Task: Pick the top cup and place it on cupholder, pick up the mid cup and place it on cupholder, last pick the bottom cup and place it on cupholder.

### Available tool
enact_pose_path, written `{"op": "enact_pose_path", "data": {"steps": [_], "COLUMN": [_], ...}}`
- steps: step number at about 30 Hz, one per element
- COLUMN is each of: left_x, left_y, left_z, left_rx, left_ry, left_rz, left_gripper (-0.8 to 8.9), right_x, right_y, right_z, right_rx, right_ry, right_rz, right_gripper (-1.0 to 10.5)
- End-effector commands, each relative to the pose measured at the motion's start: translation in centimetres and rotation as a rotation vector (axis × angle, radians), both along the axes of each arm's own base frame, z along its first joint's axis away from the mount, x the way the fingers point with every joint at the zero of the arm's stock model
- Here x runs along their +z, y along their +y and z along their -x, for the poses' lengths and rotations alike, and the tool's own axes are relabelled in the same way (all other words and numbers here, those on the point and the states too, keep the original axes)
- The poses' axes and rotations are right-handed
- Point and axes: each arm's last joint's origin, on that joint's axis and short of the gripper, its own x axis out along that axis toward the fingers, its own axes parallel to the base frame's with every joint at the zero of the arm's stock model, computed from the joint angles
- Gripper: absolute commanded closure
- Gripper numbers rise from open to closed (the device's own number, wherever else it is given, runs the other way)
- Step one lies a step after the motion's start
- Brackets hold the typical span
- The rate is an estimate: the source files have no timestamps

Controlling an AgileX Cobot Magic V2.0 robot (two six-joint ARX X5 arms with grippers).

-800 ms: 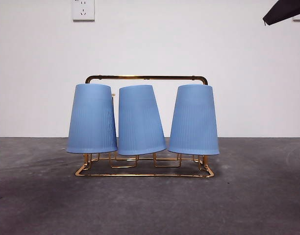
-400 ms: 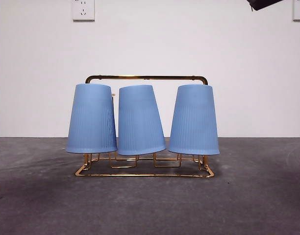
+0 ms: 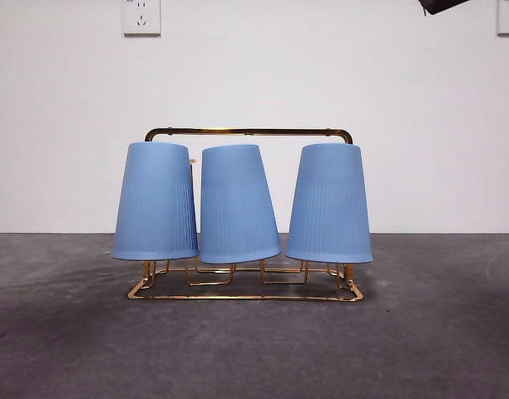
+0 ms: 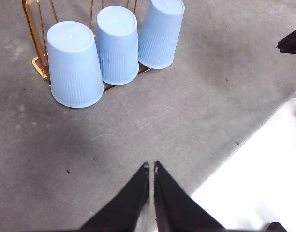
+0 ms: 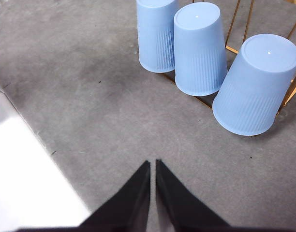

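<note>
Three blue ribbed cups stand upside down on the gold wire cupholder [image 3: 248,131]: the left cup [image 3: 156,202], the middle cup [image 3: 237,204], which leans a little, and the right cup [image 3: 329,204]. The left wrist view shows the same cups [image 4: 116,44] and the rack [image 4: 34,34] from above, far from my left gripper [image 4: 151,166], which is shut and empty over bare table. My right gripper [image 5: 153,163] is shut and empty too, well short of the cups [image 5: 199,47]. Only a black tip [image 3: 442,5] shows at the front view's top right corner.
Grey table [image 3: 254,349] runs all around the rack. A white surface [image 4: 264,174] borders the table's edge in the left wrist view, and another white surface [image 5: 27,179] in the right wrist view. Two wall sockets [image 3: 141,16] sit on the white wall behind.
The black arm tip at the top right corner has risen and shrunk since a second ago. The cups and rack have not moved.
</note>
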Motion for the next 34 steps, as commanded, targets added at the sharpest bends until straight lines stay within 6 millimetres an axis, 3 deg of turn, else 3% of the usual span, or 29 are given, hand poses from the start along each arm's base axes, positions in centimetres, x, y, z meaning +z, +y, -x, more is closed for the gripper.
{"op": "enact_pose_path", "data": {"steps": [1, 9, 12, 15, 18, 24, 34], "left_x": [0.3, 0.5, 1.4, 2.5, 2.2, -2.0, -11.9], "left_y": [-0.1, 0.2, 0.7, 1.5, 2.3, 3.6, 4.5], "left_z": [0.0, 0.2, 0.2, 0.0, -0.1, -0.5, -2.4], "left_rx": [-0.016, -0.017, 0.004, 0.074, 0.195, 0.406, 0.534], "left_ry": [-0.017, -0.066, -0.25, -0.574, -0.84, -1.073, -0.925], "left_rz": [0.005, -0.006, 0.015, 0.085, 0.158, 0.154, 0.043], "left_gripper": [8.06, 8.06, 8.06, 8.07, 8.07, 8.07, 8.07], "right_x": [0.4, 0.4, 0.4, 0.4, 0.4, 0.4, 0.4], "right_y": [0.2, 0.2, 0.2, 0.2, 0.2, 0.2, 0.2], "right_z": [0.0, 0.0, 0.0, 0.0, 0.0, 0.0, 0.0], "right_rx": [0.003, 0.004, 0.004, 0.003, 0.004, 0.004, 0.003], "right_ry": [-0.005, -0.005, -0.005, -0.005, -0.005, -0.005, -0.005], "right_rz": [-0.018, -0.018, -0.018, -0.018, -0.018, -0.018, -0.018], "right_gripper": [9.3, 9.3, 9.3, 9.3, 9.3, 9.3, 9.3]}}
